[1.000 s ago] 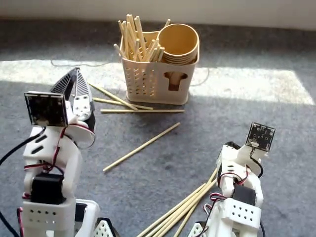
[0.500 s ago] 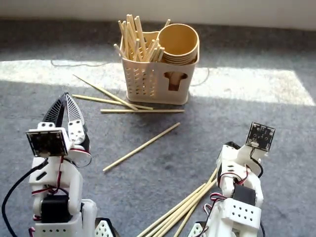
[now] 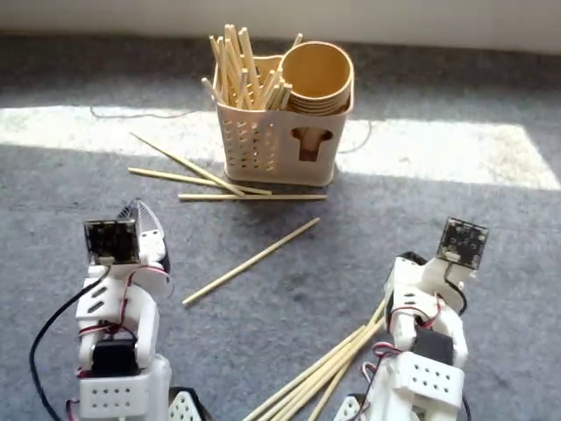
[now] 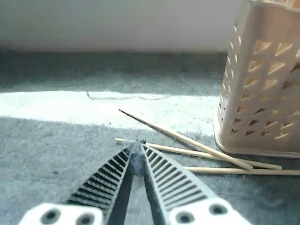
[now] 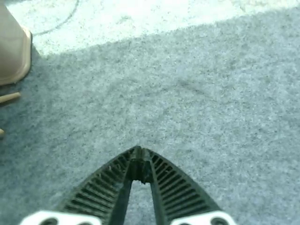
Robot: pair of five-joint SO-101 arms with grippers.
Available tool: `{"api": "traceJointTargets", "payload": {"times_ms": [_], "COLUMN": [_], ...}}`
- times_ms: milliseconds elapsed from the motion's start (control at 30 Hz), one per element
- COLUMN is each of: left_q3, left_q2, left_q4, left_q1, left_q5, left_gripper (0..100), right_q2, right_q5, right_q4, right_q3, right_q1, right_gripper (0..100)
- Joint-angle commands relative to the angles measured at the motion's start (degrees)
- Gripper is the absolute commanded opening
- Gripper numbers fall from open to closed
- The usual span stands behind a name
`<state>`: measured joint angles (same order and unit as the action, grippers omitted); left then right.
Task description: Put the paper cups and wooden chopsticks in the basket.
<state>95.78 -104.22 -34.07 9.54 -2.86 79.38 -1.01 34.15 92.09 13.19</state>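
Note:
The cream slotted basket [image 3: 279, 145] stands at the back of the grey carpet. It holds a stack of paper cups [image 3: 317, 74] and a bunch of wooden chopsticks [image 3: 238, 66]. Three loose chopsticks [image 3: 202, 181] lie left of and in front of the basket, also seen as chopsticks [image 4: 197, 152] beside the basket [image 4: 262, 93]. One chopstick [image 3: 252, 260] lies alone mid-carpet, and a bundle [image 3: 320, 373] lies near the right arm's base. My left gripper [image 4: 137, 151] is shut and empty, low over the carpet short of the three sticks. My right gripper [image 5: 137, 157] is shut over bare carpet.
The left arm [image 3: 118, 298] is folded back at front left, the right arm [image 3: 429, 324] at front right. A thin cable [image 3: 131, 112] lies on the sunlit strip behind. A corner of the basket [image 5: 11, 51] and a stick end [image 5: 9, 97] show in the right wrist view.
The left arm has drawn back from the sticks by the basket toward its base and folded lower. The right arm and all chopsticks have kept still.

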Motion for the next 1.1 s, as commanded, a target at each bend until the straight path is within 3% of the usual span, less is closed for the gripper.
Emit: {"api": "traceJointTargets", "payload": {"times_ms": [0, 133, 667, 1067], "left_q3": [1.36, 1.36, 1.36, 1.36], "left_q2": [0.13, 0.57, 0.13, 0.13], "left_q4": [-4.31, -8.0, -43.69, -43.25], "left_q1": [2.95, 4.88, 5.14, 5.05], "left_q5": [0.35, 0.35, 0.35, 0.26], "left_gripper": [1, 1, 1, 1], "right_q2": [0.57, 0.57, 0.57, 0.57], "right_q5": [-0.7, -0.7, -0.62, -0.62], "right_q4": [-1.63, -1.63, -1.54, -1.36], "right_q3": [-1.98, -1.98, -1.98, -1.98], "right_q1": [-0.57, -0.57, -0.66, -3.56], "right_gripper": [0.7, 0.7, 0.7, 0.7]}}
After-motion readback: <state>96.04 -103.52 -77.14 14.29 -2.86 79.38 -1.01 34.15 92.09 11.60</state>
